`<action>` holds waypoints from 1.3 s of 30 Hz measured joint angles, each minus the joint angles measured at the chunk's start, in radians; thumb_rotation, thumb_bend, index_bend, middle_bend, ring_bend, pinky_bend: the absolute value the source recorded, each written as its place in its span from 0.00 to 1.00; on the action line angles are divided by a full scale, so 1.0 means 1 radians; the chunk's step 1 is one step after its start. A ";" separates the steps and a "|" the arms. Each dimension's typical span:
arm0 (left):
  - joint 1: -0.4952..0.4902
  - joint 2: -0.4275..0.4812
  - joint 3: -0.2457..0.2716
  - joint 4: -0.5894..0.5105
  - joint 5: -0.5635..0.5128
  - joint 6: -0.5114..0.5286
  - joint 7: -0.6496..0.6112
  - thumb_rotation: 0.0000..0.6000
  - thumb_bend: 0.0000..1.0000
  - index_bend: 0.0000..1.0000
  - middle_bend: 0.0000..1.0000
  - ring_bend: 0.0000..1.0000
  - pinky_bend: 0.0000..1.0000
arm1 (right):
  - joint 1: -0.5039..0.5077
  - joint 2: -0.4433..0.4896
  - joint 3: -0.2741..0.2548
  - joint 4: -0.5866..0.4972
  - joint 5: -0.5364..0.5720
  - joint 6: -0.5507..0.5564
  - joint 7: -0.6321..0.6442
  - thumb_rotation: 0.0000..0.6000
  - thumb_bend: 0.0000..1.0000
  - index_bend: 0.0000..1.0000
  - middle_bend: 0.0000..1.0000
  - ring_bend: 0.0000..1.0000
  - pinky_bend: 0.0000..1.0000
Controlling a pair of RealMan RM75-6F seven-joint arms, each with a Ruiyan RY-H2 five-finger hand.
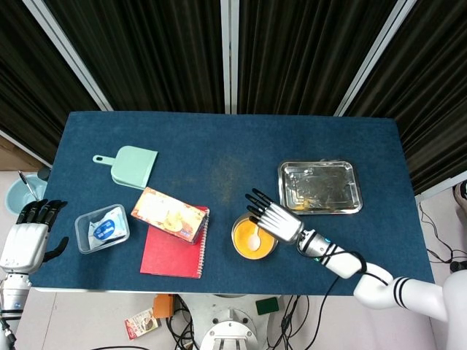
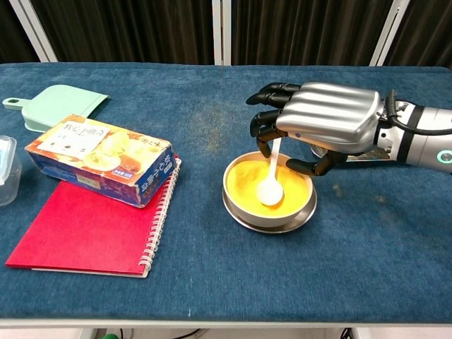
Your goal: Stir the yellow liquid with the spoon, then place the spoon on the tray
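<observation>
Head view: mounted high, looking steeply down on the whole blue table [image 1: 219,146], far enough back to catch all four edges, the dark curtains behind and the floor in front. Chest view: low and close, facing forward across the table [image 2: 212,282] at a shallow angle, near edge at the bottom, curtains at the top. Overlap is the table's near-centre band: bowl [image 1: 255,237] [image 2: 269,191], right hand [image 1: 273,221] [image 2: 321,120], red notebook [image 1: 174,251] [image 2: 85,229], box [image 1: 170,214] [image 2: 99,159]. Left hand [image 1: 28,237] shows only from the head, off the table's left edge.
</observation>
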 measured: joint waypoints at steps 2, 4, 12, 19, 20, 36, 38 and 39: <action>0.000 -0.003 0.001 0.007 0.002 0.000 -0.006 1.00 0.28 0.18 0.16 0.10 0.12 | -0.010 0.011 -0.004 -0.019 0.015 0.002 -0.009 1.00 0.47 0.44 0.22 0.00 0.00; 0.000 -0.007 0.001 0.015 0.003 0.000 -0.012 1.00 0.28 0.18 0.15 0.10 0.12 | -0.018 0.021 -0.008 -0.038 0.028 0.003 -0.021 1.00 0.48 0.44 0.22 0.00 0.00; 0.003 -0.020 0.002 0.042 0.006 0.005 -0.039 1.00 0.28 0.18 0.15 0.10 0.12 | -0.049 0.049 -0.014 -0.120 0.082 0.010 -0.097 1.00 0.48 0.44 0.22 0.00 0.00; 0.011 -0.022 0.007 0.052 0.004 0.009 -0.049 1.00 0.28 0.18 0.15 0.10 0.12 | -0.034 0.028 -0.009 -0.118 0.101 -0.013 -0.117 1.00 0.48 0.44 0.22 0.00 0.00; 0.011 -0.022 0.007 0.053 0.003 0.010 -0.050 1.00 0.28 0.18 0.15 0.10 0.12 | -0.032 0.026 -0.010 -0.115 0.101 -0.014 -0.118 1.00 0.48 0.44 0.22 0.00 0.00; 0.010 -0.026 0.006 0.058 -0.001 0.003 -0.053 1.00 0.28 0.18 0.15 0.10 0.12 | -0.026 -0.001 -0.011 -0.082 0.106 0.008 -0.094 1.00 0.38 0.47 0.24 0.00 0.00; 0.011 -0.026 0.006 0.060 -0.003 0.002 -0.055 1.00 0.28 0.18 0.15 0.10 0.12 | -0.025 -0.003 -0.009 -0.080 0.106 0.012 -0.089 1.00 0.36 0.47 0.24 0.00 0.00; 0.011 -0.027 0.006 0.061 -0.004 0.001 -0.056 1.00 0.28 0.18 0.15 0.10 0.12 | -0.024 -0.004 -0.008 -0.080 0.107 0.013 -0.086 1.00 0.35 0.47 0.24 0.00 0.00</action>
